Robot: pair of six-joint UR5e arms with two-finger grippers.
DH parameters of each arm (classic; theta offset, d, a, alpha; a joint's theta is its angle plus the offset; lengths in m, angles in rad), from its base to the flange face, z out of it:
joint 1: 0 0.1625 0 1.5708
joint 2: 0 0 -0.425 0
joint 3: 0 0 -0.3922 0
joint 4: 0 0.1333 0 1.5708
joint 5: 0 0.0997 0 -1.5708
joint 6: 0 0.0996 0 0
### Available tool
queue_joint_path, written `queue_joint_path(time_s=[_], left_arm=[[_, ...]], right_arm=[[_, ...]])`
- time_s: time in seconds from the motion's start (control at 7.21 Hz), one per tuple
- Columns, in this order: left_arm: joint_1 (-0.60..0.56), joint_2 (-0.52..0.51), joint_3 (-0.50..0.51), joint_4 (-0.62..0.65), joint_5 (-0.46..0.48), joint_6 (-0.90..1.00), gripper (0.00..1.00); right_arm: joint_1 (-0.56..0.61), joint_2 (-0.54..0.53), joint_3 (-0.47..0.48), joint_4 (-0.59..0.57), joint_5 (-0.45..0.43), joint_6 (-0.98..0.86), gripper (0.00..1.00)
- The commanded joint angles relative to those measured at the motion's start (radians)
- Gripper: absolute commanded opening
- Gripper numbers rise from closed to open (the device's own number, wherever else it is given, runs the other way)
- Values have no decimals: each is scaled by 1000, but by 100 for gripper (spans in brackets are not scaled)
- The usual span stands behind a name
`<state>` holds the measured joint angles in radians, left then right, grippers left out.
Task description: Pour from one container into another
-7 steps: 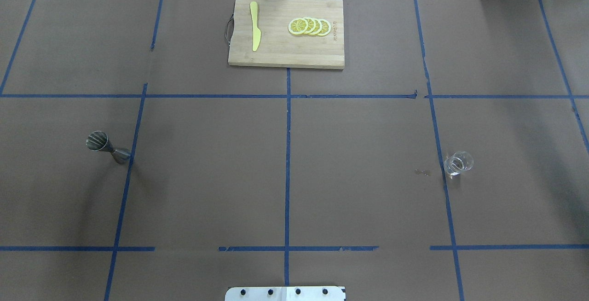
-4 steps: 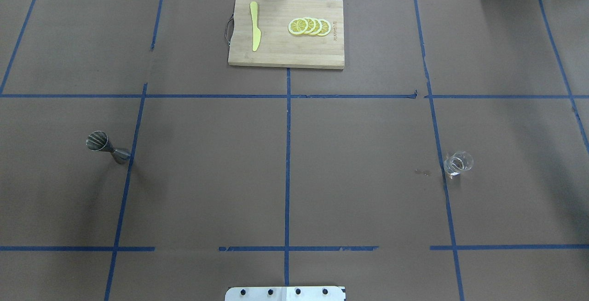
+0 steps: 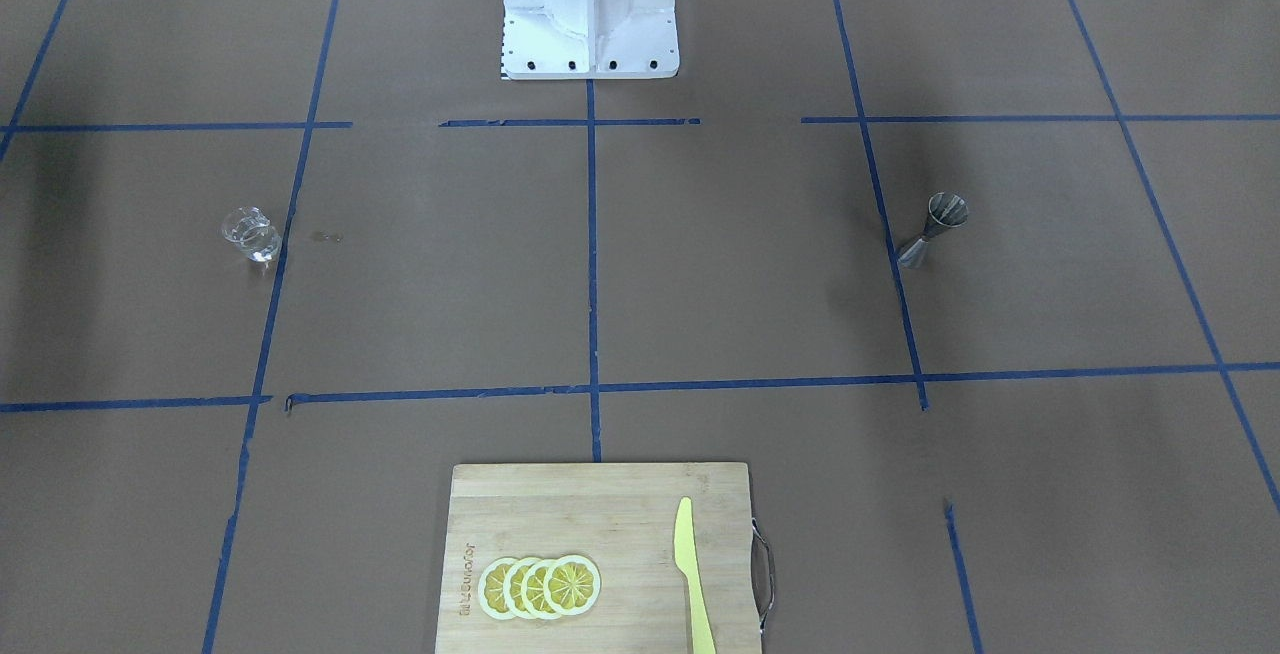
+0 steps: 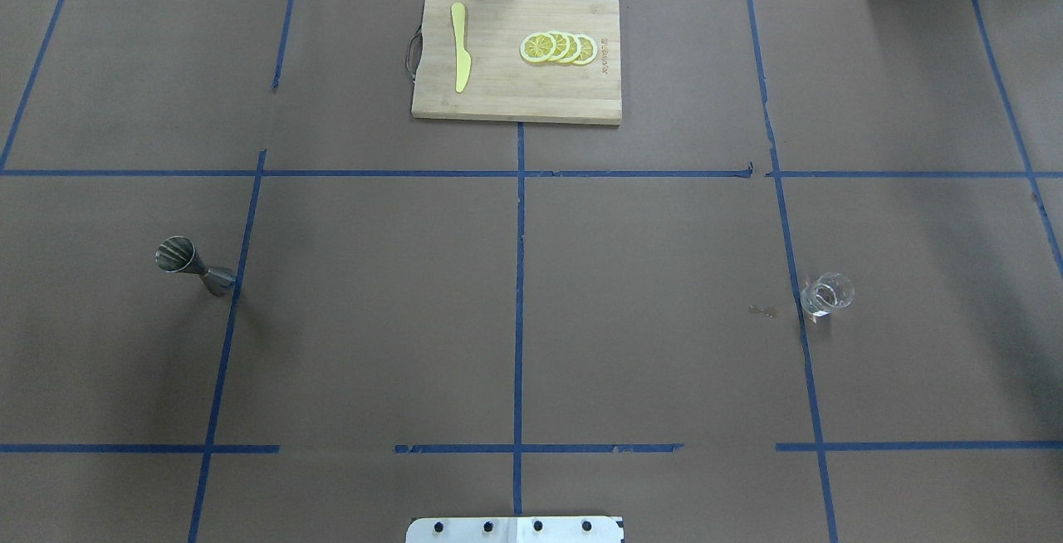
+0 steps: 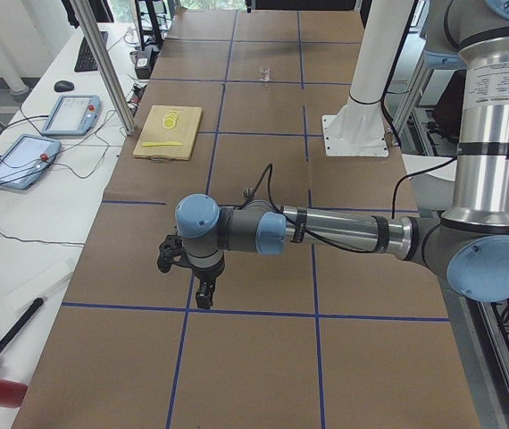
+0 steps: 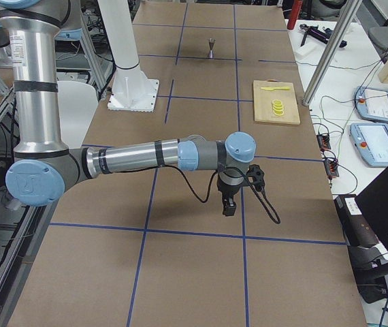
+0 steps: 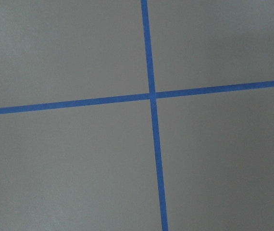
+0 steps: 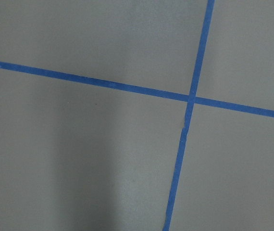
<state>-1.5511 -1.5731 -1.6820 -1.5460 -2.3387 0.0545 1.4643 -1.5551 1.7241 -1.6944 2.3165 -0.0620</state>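
Small clear glass spouted cup (image 4: pixel 827 294): likely light, brittle, slick; grasp mid-wall, spout free. Silvery metal hourglass jigger (image 4: pixel 193 265): rigid, probably tippy. Left gripper (image 5: pixel 204 295), right gripper (image 6: pixel 229 204): cannot tell jaw state.

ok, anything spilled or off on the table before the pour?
Small dark marks on the paper right beside the glass, on its centre-facing side. They look like drips, but I can't tell if they are wet. Glass and jigger both stand upright, far apart. Nothing else stands out.
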Motion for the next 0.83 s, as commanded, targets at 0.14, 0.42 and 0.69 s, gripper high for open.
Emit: queue_joint_path(time_s=[0.14, 0.42, 0.69], left_arm=[[130, -2, -82, -241, -2, -106, 100], [347, -5, -84, -590, 12, -537, 100], [589, 1, -164, -909, 353, -962, 100]], right_arm=[[-2, 6, 9, 2, -3, 4, 100], [-21, 4, 20, 37, 1, 5, 100], [-33, -6, 17, 76, 30, 5, 100]])
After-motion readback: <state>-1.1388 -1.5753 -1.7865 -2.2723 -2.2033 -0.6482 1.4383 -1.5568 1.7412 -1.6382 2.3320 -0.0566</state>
